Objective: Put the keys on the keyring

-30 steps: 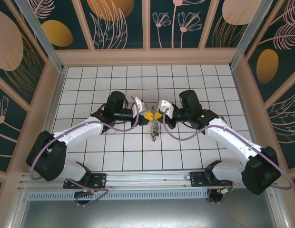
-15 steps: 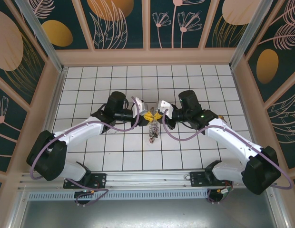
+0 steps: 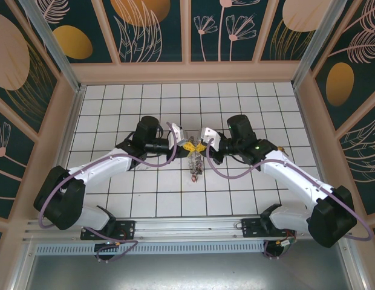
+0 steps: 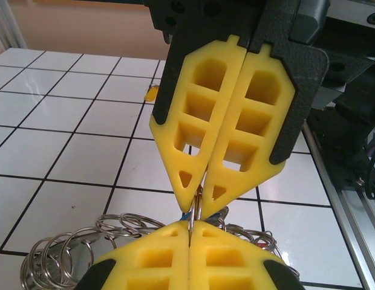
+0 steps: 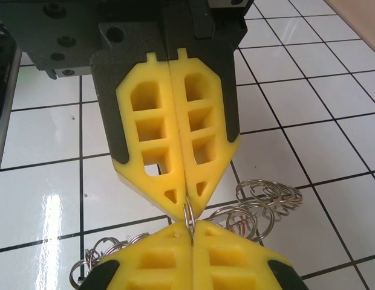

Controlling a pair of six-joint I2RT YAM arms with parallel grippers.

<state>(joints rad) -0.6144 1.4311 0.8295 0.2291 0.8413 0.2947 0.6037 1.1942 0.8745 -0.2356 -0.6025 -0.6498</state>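
Observation:
My left gripper [image 3: 183, 147] and right gripper [image 3: 201, 147] meet tip to tip over the middle of the tiled floor. Both are shut on the same thin wire of the keyring [image 4: 197, 208], which stands on edge between the yellow pads. In the right wrist view the keyring [image 5: 189, 212] crosses from the left gripper [image 5: 186, 204] above into my right gripper [image 5: 192, 225] below. A bunch of keys [image 3: 196, 167] hangs under the joined tips. Small silvery split rings [image 4: 72, 251] crowd either side, with a blue and a red tag half hidden among them.
White tiled floor [image 3: 157, 193] spreads all round, closed in by wooden walls [image 3: 187, 71]. A small yellow piece [image 4: 151, 93] lies on a tile beyond the right gripper [image 4: 199, 199]. More split rings [image 5: 269, 196] fan out to the right of the pads.
My left gripper's jaws have closed on the keyring wire. Both arms and the hanging keys have barely shifted.

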